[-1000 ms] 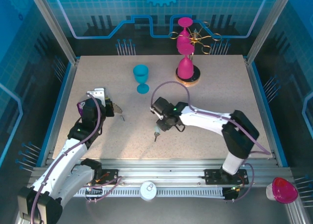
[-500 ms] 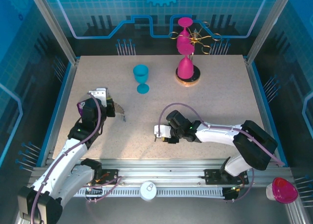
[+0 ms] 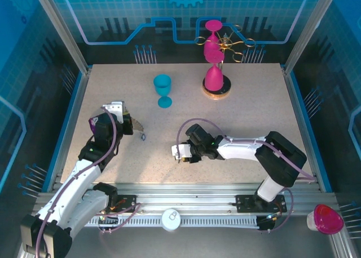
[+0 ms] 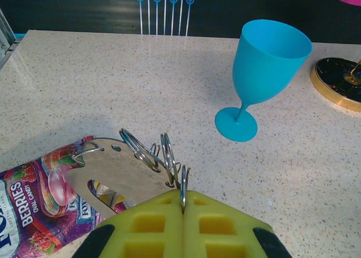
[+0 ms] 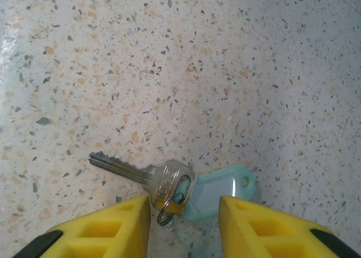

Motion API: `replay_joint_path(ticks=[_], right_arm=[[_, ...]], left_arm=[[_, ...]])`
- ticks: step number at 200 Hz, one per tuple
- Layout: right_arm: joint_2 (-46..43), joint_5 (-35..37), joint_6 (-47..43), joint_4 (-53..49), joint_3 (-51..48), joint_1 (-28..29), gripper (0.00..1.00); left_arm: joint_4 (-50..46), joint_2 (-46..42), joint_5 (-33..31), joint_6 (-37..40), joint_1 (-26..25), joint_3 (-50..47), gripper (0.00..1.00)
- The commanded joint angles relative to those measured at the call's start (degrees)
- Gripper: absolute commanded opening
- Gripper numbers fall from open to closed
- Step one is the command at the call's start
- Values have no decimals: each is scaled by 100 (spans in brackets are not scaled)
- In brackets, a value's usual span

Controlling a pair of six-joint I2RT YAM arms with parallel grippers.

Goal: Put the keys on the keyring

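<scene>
My left gripper [image 4: 183,206] is fully closed, its yellow pads pinching one thin metal loop of the keyring [image 4: 151,152]. The loop stands upright in the seam between the pads. Several more coiled split rings fan out from it and join a flat, tan-grey oval tag with a cut-out. A purple berry candy packet [image 4: 31,199] lies just behind and below that tag. I cannot tell whether the two touch. Further back, a blue goblet [image 4: 263,76] stands upright on the speckled table [image 4: 84,83], well apart from the rings.

My right gripper [image 5: 185,212] is low over the table with its jaws partly open, holding nothing. Between its yellow fingers [image 5: 107,230] lies a silver key [image 5: 144,173], flat on the surface, blade pointing to the upper left of the wrist view. A small ring through the key's head links it to a pale green plastic tag [image 5: 223,189], which lies beside the far finger.

From above, the left gripper is at the table's left side and the right gripper is near the middle, close to the front edge.
</scene>
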Motion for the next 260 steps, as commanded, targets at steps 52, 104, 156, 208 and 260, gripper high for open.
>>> replay_joint_path(ticks=[52,104,156,208,260], right_arm=[[226,-114,-216,-674,378,-24,37],[331,258,-210,-639,445,9,33],[372,198,-197,-607,457,6,26],[482,196,-207,-647,635,56,19],[438,177,-191,-687,618,56,8]], left_arm=[[301,-17,103,77,51,-53,0],[327,-47,36,95,51,-88,0],[329,-91,24,132,47,-115,0],[328,-91,41,141,47,-123,0],[325,-97,40,148,47,-123,0]])
